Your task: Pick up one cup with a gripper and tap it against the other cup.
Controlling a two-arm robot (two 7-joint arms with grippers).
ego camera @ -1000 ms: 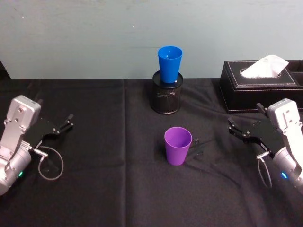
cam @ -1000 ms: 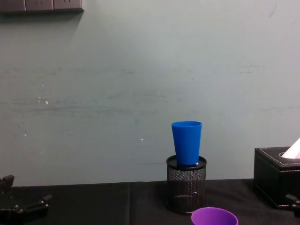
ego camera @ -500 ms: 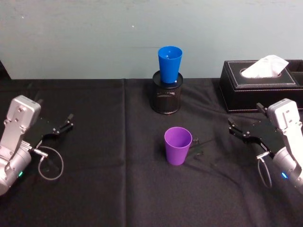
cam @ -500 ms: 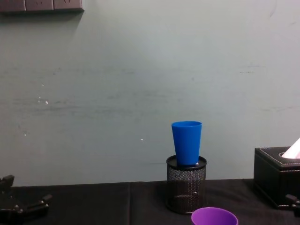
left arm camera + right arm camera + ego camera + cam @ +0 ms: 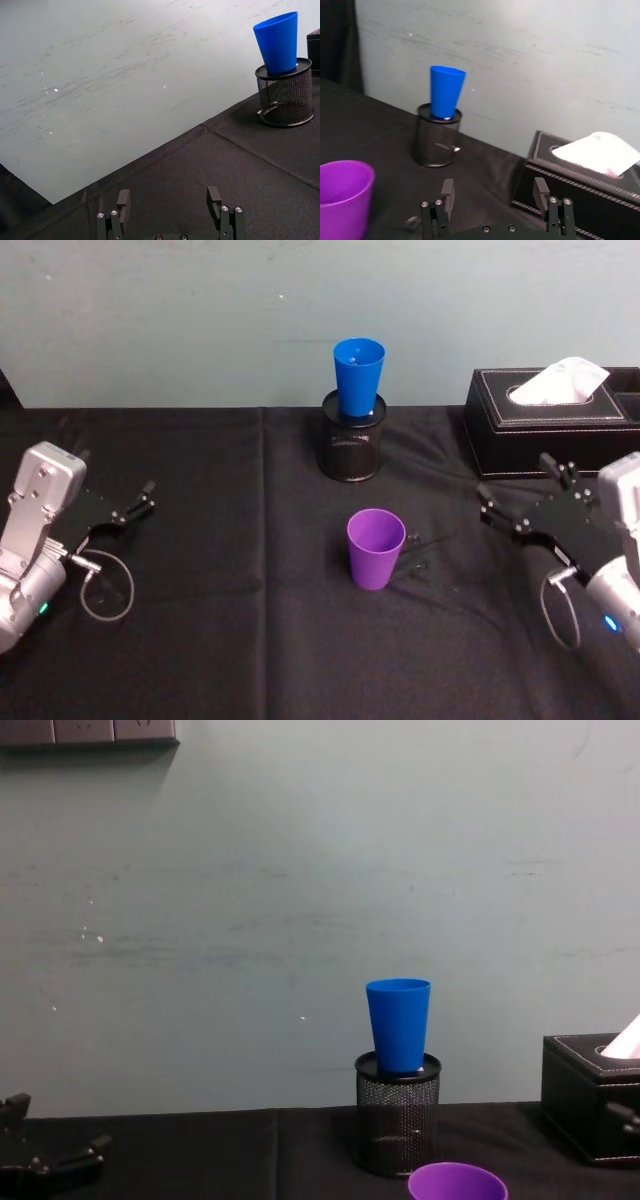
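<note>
The purple cup [image 5: 376, 548] stands upright on the black cloth at the table's middle; its rim shows in the chest view [image 5: 457, 1183] and its side in the right wrist view [image 5: 342, 200]. Behind it, the blue cup [image 5: 359, 375] sits upright on the closed top of an upturned black mesh pen holder [image 5: 351, 447]. To the right of the purple cup, my right gripper [image 5: 513, 478] hangs open and empty, a good gap away, with its fingers pointing toward the middle. My left gripper [image 5: 116, 476] rests open and empty at the far left.
A black tissue box [image 5: 555, 415] with white tissue stands at the back right, just behind the right gripper. A pale wall closes off the table's back edge. Cable loops hang from both wrists.
My right gripper has lifted a little off the cloth and its wrist has swung slightly outward. The cups and the left arm have stayed put.
</note>
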